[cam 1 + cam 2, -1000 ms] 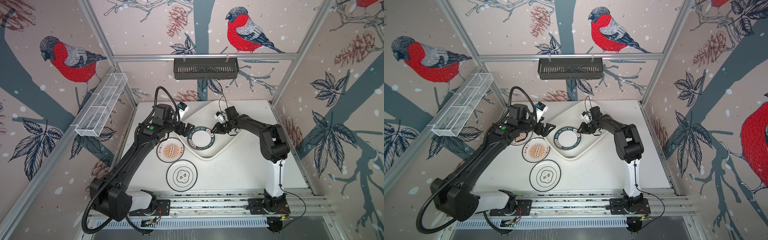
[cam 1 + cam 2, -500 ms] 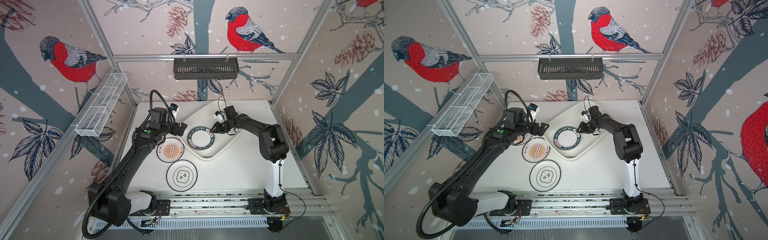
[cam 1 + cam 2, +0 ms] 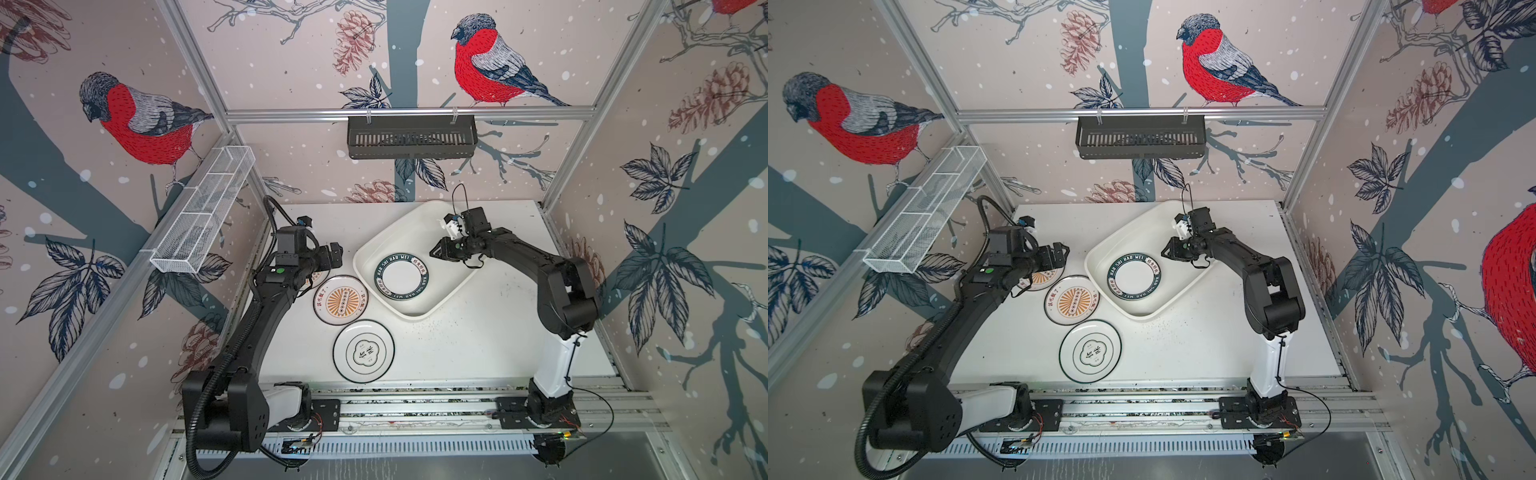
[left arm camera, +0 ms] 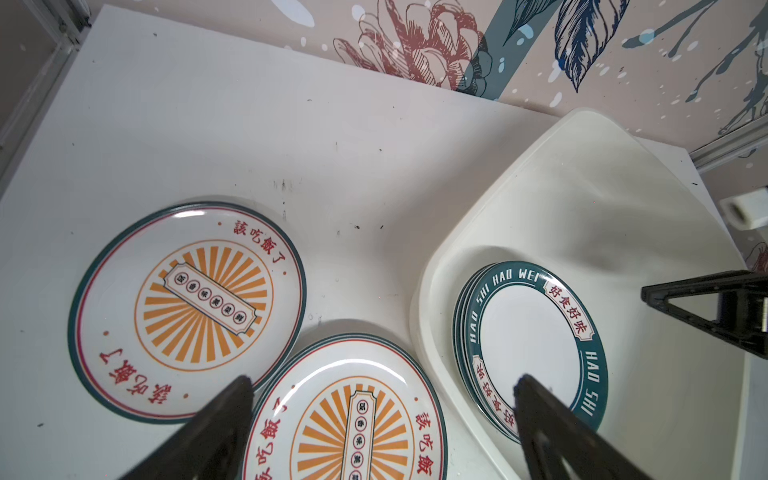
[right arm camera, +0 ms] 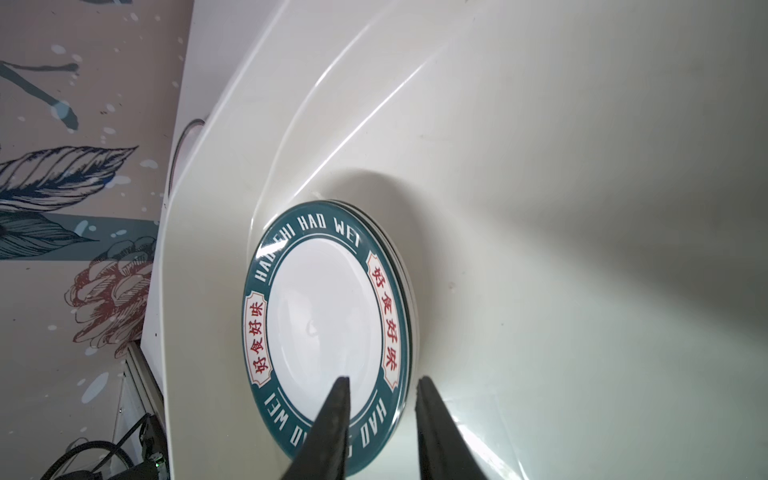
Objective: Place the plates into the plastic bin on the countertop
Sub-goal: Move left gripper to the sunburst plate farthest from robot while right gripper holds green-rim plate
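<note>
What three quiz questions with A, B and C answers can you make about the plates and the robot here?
1. Where is the green-rimmed plate?
A) in the plastic bin
B) on the floor
C) standing on its edge against the wall

2. How many plates lie on the countertop, outside the bin?
A) one
B) three
C) six

3. How is the left gripper?
A) shut on a plate
B) shut on a spoon
C) open, holding nothing

Answers:
1 A: it tops a stack inside the bin's walls.
2 B: two sunburst plates and one black-rimmed plate lie there.
3 C: its fingers stand wide apart with nothing gripped between them.
</note>
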Action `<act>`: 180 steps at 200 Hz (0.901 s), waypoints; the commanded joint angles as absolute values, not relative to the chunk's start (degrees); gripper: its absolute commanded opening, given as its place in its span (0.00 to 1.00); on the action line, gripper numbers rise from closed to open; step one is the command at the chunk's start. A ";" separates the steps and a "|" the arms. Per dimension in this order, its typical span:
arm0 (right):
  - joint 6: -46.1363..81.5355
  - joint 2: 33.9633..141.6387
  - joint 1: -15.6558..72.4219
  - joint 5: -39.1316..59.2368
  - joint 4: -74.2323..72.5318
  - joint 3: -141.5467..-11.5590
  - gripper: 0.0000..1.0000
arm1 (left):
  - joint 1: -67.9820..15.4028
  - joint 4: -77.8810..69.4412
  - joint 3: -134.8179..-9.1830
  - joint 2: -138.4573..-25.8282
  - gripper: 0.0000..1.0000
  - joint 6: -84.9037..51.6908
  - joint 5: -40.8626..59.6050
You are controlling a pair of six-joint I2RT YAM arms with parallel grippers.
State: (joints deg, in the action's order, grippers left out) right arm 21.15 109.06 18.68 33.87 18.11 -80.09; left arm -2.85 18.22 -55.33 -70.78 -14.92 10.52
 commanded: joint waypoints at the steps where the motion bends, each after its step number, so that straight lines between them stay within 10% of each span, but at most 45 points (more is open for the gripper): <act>1: 24.44 104.83 17.43 33.15 13.10 -77.71 0.29 | -1.23 14.64 -52.35 -69.89 0.97 -20.18 12.22; 180: 33.99 80.41 17.79 34.38 2.60 -55.08 0.28 | 19.47 13.62 -44.55 -78.38 0.97 -26.29 25.71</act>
State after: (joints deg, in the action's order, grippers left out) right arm 31.75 81.56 17.63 34.15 6.94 -56.25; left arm 18.11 15.07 -43.86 -76.36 -25.23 22.76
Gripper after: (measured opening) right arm 0.284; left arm 0.968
